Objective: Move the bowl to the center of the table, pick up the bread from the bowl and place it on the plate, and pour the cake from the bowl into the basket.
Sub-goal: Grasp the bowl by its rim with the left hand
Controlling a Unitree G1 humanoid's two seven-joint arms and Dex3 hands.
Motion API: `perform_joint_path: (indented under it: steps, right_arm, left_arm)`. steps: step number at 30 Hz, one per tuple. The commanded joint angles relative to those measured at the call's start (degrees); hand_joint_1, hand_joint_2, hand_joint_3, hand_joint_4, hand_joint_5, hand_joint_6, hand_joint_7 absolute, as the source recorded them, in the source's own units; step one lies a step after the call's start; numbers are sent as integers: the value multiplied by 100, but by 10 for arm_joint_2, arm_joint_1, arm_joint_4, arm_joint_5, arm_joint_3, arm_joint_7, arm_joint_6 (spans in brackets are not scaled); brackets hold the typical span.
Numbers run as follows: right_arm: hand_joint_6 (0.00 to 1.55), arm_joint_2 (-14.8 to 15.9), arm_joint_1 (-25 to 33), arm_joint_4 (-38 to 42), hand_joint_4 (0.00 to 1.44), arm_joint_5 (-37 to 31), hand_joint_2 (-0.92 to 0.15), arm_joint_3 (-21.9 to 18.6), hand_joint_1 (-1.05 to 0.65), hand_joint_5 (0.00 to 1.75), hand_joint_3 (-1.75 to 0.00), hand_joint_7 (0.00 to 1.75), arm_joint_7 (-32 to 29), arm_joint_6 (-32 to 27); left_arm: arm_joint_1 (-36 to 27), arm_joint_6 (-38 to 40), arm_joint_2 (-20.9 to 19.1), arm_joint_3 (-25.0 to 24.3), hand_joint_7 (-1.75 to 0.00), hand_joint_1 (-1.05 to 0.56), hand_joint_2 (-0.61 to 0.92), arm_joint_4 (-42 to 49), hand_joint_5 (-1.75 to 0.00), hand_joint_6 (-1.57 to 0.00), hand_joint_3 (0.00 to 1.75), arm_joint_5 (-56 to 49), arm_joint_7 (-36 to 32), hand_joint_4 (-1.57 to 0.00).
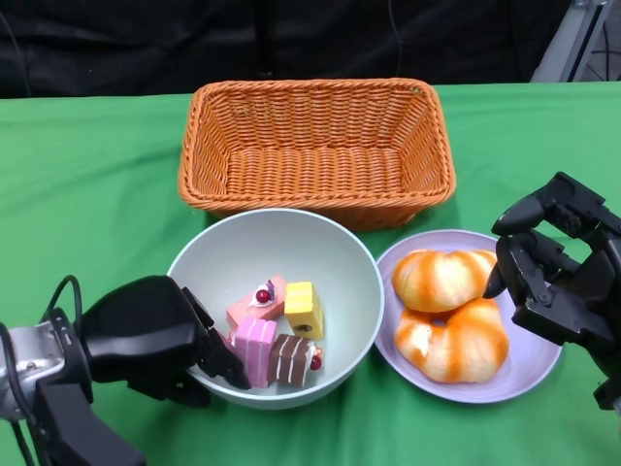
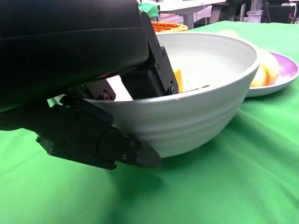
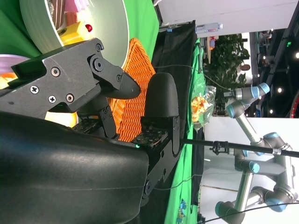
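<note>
Left hand [image 1: 160,340], at 8 o'clock in the head view: closing on the near-left rim of the pale green bowl [image 1: 281,248], fingers inside the wall and a digit beneath outside. Grip reads as being set for lifting and tipping.

Bowl, at centre, just in front of the basket: holding four small cake pieces [image 1: 277,332] — pink, yellow, pink-striped, chocolate. No bread left in it.

Purple plate [image 1: 539,364], at 4 o'clock, touching or nearly touching the bowl: carrying two bread rolls [image 1: 448,311], one leaning on the other. Bread step judged done; pouring of cake judged next.

Right hand [image 1: 558,267], at 3 o'clock: hovering beside the plate's far-right edge, fingers nearly closed, holding nothing; apparently parked clear of the pour path.

Wicker basket [image 1: 315,146], at 12 o'clock: nothing visible inside, mouth facing up to receive cake.

Green cloth [image 1: 87,194]: covering the table.

Left wrist view: pinch closing on the rim [image 2: 196,88] shown edge-on, bowl base resting on the cloth — not discernible from the head view. Right wrist view: nearly closed fingers [image 3: 161,100] confirmed bare.
</note>
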State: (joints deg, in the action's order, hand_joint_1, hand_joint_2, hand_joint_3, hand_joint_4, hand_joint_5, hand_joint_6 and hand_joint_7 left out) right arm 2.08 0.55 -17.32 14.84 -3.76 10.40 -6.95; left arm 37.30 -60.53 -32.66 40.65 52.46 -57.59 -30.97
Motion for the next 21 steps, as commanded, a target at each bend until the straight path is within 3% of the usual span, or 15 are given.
perform_joint_path:
  steps: [1, 2, 5, 15, 21]
  right_arm:
    - [56, 0, 5, -11, 60, 3, -67, 0, -10, 173, -97, 140, -4, 1]
    - [57, 0, 5, -11, 60, 4, -67, 0, -10, 173, -97, 140, -4, 0]
    - [57, 0, 3, -11, 61, 6, -66, -1, -9, 172, -97, 140, -5, -4]
    - [58, 1, 1, -10, 62, 2, -66, 2, -10, 171, -96, 140, -9, -7]
    - [58, 1, 2, -9, 62, 6, -67, 2, -9, 170, -95, 139, -8, -6]
  left_arm:
    - [-9, -4, -5, -6, -142, -27, 92, 10, -171, -64, 13, 1, -25, -65]
    - [-11, -13, -6, -8, -161, -26, 92, 14, -173, -55, 14, 3, -36, -64]
    - [-20, -52, -11, -22, -173, -22, 92, 23, -174, -48, 20, 27, -43, -66]
    - [-56, -127, -47, -86, -175, -18, 92, -35, -175, -47, 25, 70, -22, -70]
    - [-78, -150, -63, -125, -175, -20, 91, -78, -175, -47, 23, 103, 27, -69]
